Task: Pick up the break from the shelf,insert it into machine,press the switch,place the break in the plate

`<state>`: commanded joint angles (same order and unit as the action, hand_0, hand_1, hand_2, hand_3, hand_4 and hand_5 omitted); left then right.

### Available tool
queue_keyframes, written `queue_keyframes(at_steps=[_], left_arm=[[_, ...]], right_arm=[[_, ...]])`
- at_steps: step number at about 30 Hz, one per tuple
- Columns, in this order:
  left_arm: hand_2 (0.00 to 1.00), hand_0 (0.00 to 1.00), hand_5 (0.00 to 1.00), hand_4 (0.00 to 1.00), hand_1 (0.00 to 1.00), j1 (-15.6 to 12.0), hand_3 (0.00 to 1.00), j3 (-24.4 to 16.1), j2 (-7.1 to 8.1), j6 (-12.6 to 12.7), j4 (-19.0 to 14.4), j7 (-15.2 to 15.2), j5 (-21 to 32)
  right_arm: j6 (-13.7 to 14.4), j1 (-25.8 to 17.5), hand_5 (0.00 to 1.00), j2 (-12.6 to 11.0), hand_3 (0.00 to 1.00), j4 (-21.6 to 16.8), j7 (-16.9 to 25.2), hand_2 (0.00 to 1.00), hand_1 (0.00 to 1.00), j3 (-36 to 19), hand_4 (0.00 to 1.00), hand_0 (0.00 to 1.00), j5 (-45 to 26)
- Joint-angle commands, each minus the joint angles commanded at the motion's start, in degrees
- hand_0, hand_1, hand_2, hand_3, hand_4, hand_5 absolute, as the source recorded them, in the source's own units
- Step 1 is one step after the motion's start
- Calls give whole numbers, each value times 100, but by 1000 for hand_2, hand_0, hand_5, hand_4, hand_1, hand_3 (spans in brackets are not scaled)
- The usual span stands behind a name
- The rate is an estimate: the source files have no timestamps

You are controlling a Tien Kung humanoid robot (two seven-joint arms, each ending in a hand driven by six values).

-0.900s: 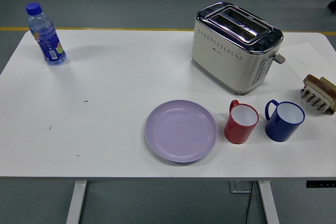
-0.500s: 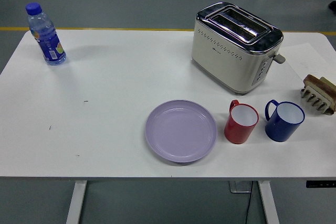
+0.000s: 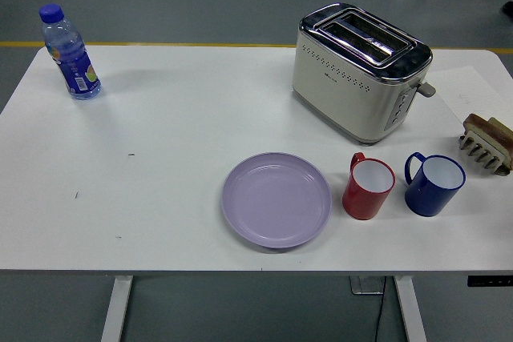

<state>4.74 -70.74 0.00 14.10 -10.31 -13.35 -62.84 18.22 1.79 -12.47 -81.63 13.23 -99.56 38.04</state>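
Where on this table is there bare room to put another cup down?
The widest bare stretch lies between the water bottle, the toaster and the purple plate, reaching the near-left corner. It is crowded on the right: red mug, blue mug and bread rack sit close together.

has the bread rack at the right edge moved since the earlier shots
No. The bread rack is still in the same spot by the blue mug, at the table's right edge. No robot hand is in view.
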Motion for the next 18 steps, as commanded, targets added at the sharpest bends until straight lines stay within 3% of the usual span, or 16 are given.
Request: queue_keyframes(at_steps=[4,7,11,18], left_arm=[[664,655,883,435,617,-7,610,1,0,-1,0,-5,-11],[664,655,883,435,617,-13,610,0,0,0,0,-7,-13],[664,654,881,433,617,-27,610,-19,0,-9,0,-25,-78],[664,654,883,434,617,-28,610,-23,0,-5,0,-28,-103]], right_arm=[[-267,-19,183,7,671,87,144,724,682,-39,557,717,-981],[-289,-54,183,7,671,109,210,724,682,-76,557,717,-1582],[-175,-72,172,-6,663,39,264,721,679,-80,546,718,-1309],[-209,-86,169,15,664,12,280,720,680,-97,550,719,-1358]])
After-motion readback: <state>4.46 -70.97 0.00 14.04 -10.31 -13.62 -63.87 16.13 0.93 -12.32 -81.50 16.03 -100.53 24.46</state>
